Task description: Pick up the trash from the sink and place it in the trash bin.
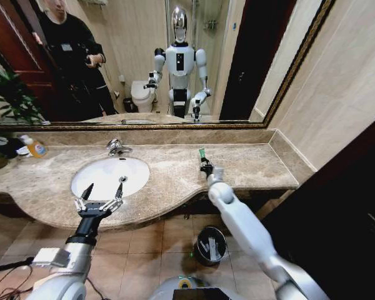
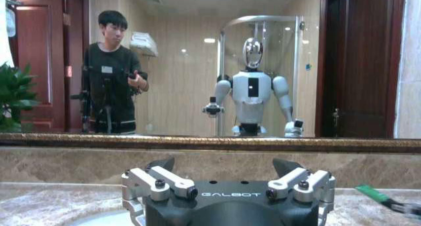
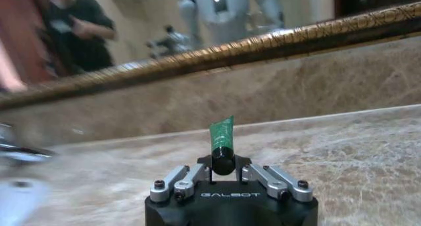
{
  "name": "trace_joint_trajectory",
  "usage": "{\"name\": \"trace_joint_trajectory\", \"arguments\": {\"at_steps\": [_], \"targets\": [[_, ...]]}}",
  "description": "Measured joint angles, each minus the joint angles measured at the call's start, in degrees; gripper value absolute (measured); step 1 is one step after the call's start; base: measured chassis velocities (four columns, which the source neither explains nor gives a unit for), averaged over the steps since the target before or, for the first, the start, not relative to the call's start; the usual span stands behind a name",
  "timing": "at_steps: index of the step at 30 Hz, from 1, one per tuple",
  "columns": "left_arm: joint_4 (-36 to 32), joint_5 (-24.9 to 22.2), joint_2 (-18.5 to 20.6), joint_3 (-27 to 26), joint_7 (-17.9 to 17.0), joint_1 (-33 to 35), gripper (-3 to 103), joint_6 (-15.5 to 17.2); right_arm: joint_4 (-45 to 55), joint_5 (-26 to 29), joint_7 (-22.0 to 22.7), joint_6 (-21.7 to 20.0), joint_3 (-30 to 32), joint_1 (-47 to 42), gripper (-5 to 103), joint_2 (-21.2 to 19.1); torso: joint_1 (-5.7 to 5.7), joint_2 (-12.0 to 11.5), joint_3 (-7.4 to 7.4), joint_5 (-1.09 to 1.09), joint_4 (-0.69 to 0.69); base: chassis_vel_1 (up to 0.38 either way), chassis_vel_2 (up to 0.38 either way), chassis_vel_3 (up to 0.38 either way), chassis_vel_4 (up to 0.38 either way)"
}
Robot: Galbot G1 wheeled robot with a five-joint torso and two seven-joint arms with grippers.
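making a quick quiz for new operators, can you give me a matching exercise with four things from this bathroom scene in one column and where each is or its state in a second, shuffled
Things:
1. small green tube
2. left tool
3. trash bin
4. orange bottle

Places or states:
A. on the floor below the marble counter
B. open, at the near rim of the sink
C. on the counter, far left by the mirror
D. clamped in the right tool

Pairs: 1-D, 2-B, 3-A, 4-C

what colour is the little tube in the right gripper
Green with a black cap, clearest in the right wrist view.
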Motion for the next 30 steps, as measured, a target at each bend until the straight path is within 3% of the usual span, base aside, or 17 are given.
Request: {"name": "trace_joint_trajectory", "arguments": {"at_steps": [2, 3, 7, 9, 12, 16, 23, 24, 27, 30], "targets": [[0.0, 0.0, 0.0, 0.0, 0.0, 0.0, 100, 0.0, 4.89, 1.45, -5.08, 0.45, 3.72, -4.53, 20, -1.97, 0.0, 0.0, 0.0, -0.01, -0.01, 0.0, 0.0, 0.0, 0.0], [0.0, 0.0, 0.0, 0.0, 0.0, 0.0, 100, 0.0, 4.89, 1.45, -5.08, 0.45, 3.72, -4.53, 20, -1.97, 0.0, 0.0, 0.0, -0.01, -0.01, 0.0, 0.0, 0.0, 0.0], [0.0, 0.0, 0.0, 0.0, 0.0, 0.0, 100, 0.0, 13.13, 2.93, -12.41, 0.7, 10.42, -11.81, 20, -5.11, 0.0, 0.01, 0.0, 0.0, 0.02, 0.0, 0.0, 0.0, 0.0], [-0.01, 0.0, 0.0, 0.0, 0.01, 0.0, 100, 0.0, 14.72, 3.35, -14.38, 0.55, 12.31, -13.72, 20, -5.52, 0.0, 0.01, -0.01, -0.01, 0.02, 0.0, 0.0, 0.0, 0.0], [0.0, 0.0, 0.0, 0.0, 0.0, 0.0, 100, 0.0, 18.71, 3.76, -22.92, -0.63, 19.92, -22.05, 20, -5.39, 0.0, 0.01, -0.01, -0.01, 0.0, 0.0, 0.0, 0.0, 0.0], [-0.01, 0.0, 0.0, 0.0, 0.0, 0.0, 100, 0.0, 19.31, 2.41, -27.51, -0.69, 24.76, -27.16, 20, -3.63, -0.01, 0.01, -0.01, 0.0, 0.01, 0.0, 0.0, 0.0, 0.0], [0.0, 0.0, 0.0, 0.0, 0.0, 0.0, 100, 0.0, 14.56, -0.44, -43.82, 7.28, 40.09, -40.24, 20, 0.32, -0.01, 0.01, -0.01, -0.01, 0.0, 0.0, 0.0, 0.0, 0.0], [0.0, 0.0, 0.0, 0.0, 0.0, 0.0, 100, 0.0, 14.56, -0.44, -43.82, 7.28, 40.09, -40.24, 20, 0.32, -0.01, 0.01, -0.01, -0.01, 0.0, 0.0, 0.0, 0.0, 0.0], [0.0, 0.0, 0.0, 0.0, 0.0, 0.0, 100, 0.0, 7.15, -1.52, -49.93, 11.24, 43.11, -43.67, 20, 2.93, -0.01, 0.01, 0.0, 0.01, 0.0, 0.0, 0.0, 0.0, 0.0], [0.0, 0.0, 0.0, 0.0, 0.0, 0.0, 100, 0.0, 1.72, -2.54, -50.45, 13.65, 42.43, -44.49, 20, 5.0, -0.01, 0.01, 0.0, -0.01, -0.01, 0.0, 0.0, 0.0, 0.0]]}}
